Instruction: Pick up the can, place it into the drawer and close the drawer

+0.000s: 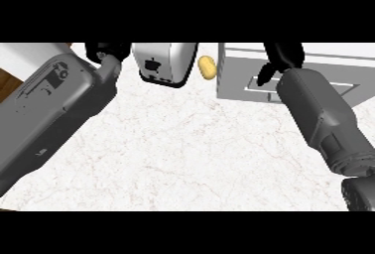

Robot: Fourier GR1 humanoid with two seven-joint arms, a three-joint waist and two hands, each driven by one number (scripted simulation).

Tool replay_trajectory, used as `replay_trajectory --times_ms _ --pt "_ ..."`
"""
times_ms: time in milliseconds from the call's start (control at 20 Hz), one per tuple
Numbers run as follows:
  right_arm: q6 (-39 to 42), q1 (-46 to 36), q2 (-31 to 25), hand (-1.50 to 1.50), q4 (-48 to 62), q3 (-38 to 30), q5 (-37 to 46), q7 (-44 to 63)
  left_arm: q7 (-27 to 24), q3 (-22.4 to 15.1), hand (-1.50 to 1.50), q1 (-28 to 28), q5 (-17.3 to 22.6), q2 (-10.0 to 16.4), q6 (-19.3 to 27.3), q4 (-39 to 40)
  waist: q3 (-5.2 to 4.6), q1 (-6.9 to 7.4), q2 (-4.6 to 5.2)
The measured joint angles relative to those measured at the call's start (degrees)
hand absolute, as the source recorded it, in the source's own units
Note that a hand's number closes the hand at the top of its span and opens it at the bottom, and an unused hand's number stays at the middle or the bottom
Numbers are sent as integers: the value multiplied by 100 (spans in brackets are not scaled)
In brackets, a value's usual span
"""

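Over on the far right, the right hand (284, 53) hung above the grey drawer (238, 67), its forearm (322, 124) stretched long across the marble counter (190, 149). That reach made sense to me, since the drawer was where the job had to finish. From where I stood, though, the hand was a dark shape cut off at the top, and I couldn't tell whether it was clenched, released or wrapped round anything. And the can? Nowhere to be seen, neither on the bare counter nor beside the drawer. It might have been hidden under that hand or down inside the drawer, I couldn't say which. The left hand (106, 50) sat up at the far edge just beside the toaster (164, 62), out of the working arm's way I'd guess, its state equally unreadable. A small yellow item (207, 67) lay between toaster and drawer, touching neither hand. My read: placing or closing came next, with that yellow thing worth avoiding.
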Motion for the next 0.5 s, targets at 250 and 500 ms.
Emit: replay_trajectory --times_ms 250,500 --pt "488 -89 28 -150 33 -725 -769 -650 -9 0 -150 124 -24 -5 6 -73 0 -47 1" --pt "905 -139 79 -150 8 -1477 -1562 -1130 47 9 -150 200 -57 82 21 -208 1 -63 -26"
